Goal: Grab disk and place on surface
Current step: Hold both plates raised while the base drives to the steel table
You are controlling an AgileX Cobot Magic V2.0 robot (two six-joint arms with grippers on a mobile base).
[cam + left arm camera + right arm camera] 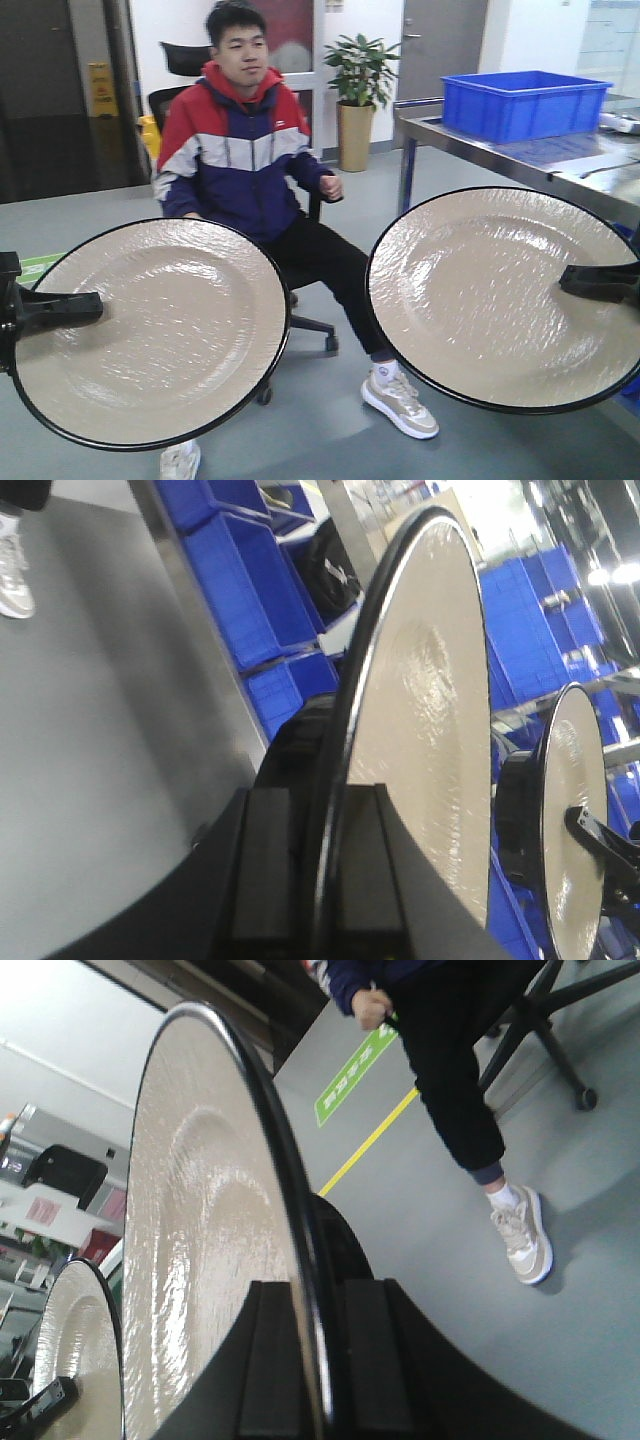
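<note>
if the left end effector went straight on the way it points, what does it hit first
Likely the blue crates ahead of the left end effector; the right arm's disk sits off to the side. Depth is unclear, and the disk it holds leads.

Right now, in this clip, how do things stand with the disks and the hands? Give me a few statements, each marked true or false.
1. The left hand is shut on the left disk, the right hand on the right disk. True.
2. A blue bin stands on the metal table. True.
3. Both disks lie flat on the metal table. False: both are held in the air, faces toward the front camera.
4. The seated man grips one disk. False: he sits behind them, touching neither.
</note>
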